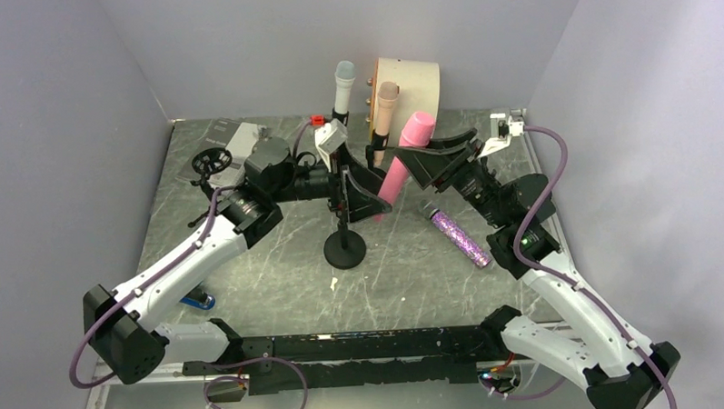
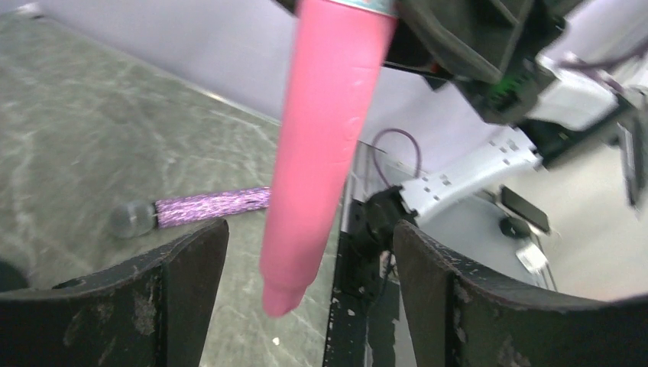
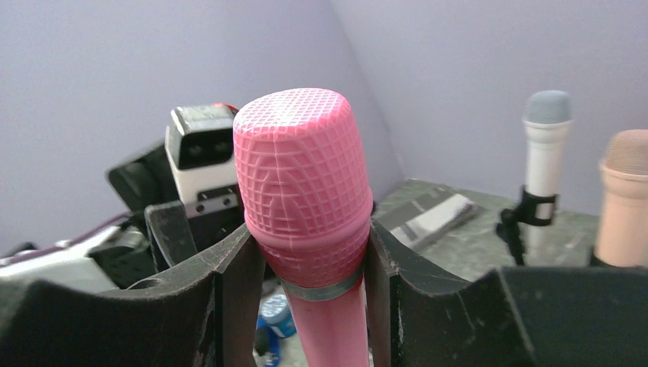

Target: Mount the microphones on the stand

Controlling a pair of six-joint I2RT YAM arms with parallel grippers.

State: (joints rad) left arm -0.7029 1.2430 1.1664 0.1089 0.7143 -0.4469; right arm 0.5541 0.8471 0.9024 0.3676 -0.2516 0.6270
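Tail of the tilted pink microphone point(image 2: 321, 153) hangs inside our wide-spread left gripper point(image 2: 309, 229) while our right gripper point(image 3: 309, 241) pinches it under the head.

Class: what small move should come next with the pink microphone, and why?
Probably close the left gripper on the lower end of the pink microphone: its jaws straddle it without touching, while the right gripper clamps it at the head.

Pink microphone point(image 3: 302, 183), grid-embossed head, silver band. White microphone point(image 1: 343, 96), pale-blue head. Peach microphone point(image 1: 386, 108). Purple glitter microphone point(image 1: 460, 239). Black stand point(image 1: 345, 250). Table point(image 1: 279, 262), grey-green marbled, white veins. Walls point(image 1: 65, 133), pale lavender.
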